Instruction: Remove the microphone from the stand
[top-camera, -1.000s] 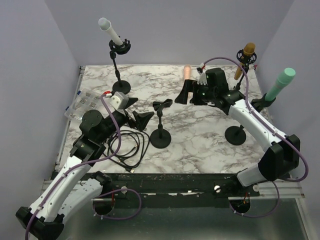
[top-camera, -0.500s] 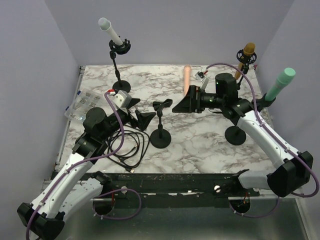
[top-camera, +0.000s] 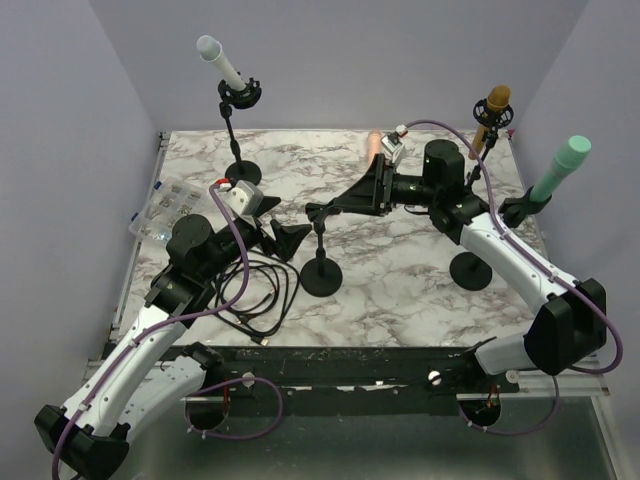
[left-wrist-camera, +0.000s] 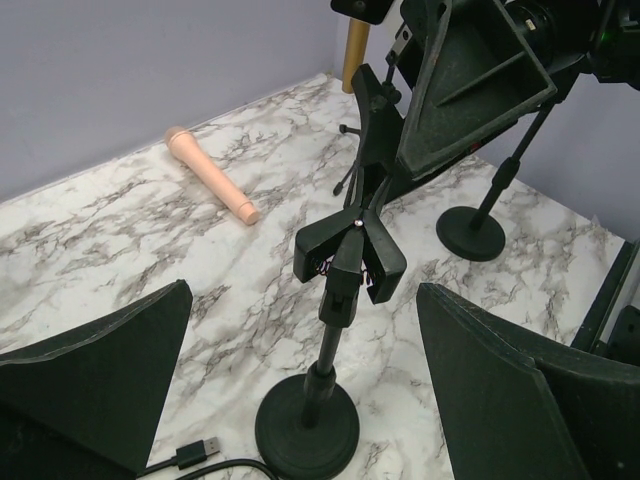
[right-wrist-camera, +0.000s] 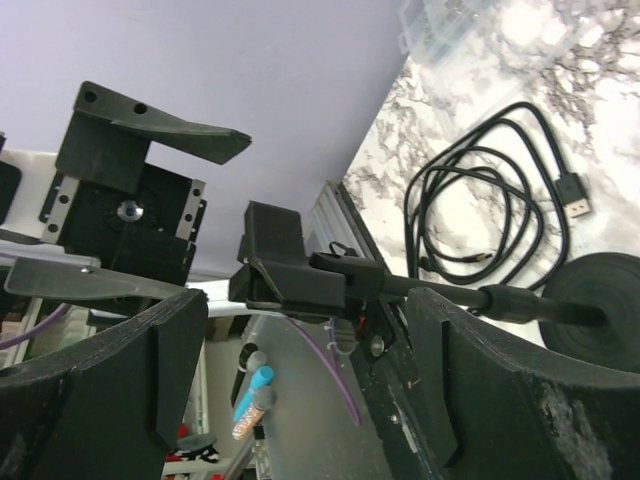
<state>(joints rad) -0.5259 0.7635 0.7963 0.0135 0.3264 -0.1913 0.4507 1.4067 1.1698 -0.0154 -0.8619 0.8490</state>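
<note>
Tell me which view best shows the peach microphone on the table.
Left wrist: the peach microphone lies there whole, head to tail. Top external shows only one end, the rest hidden; right wrist misses it.

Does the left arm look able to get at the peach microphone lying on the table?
Probably not straight on: the empty black stand and the right gripper sit between the open left gripper and the peach microphone.
</note>
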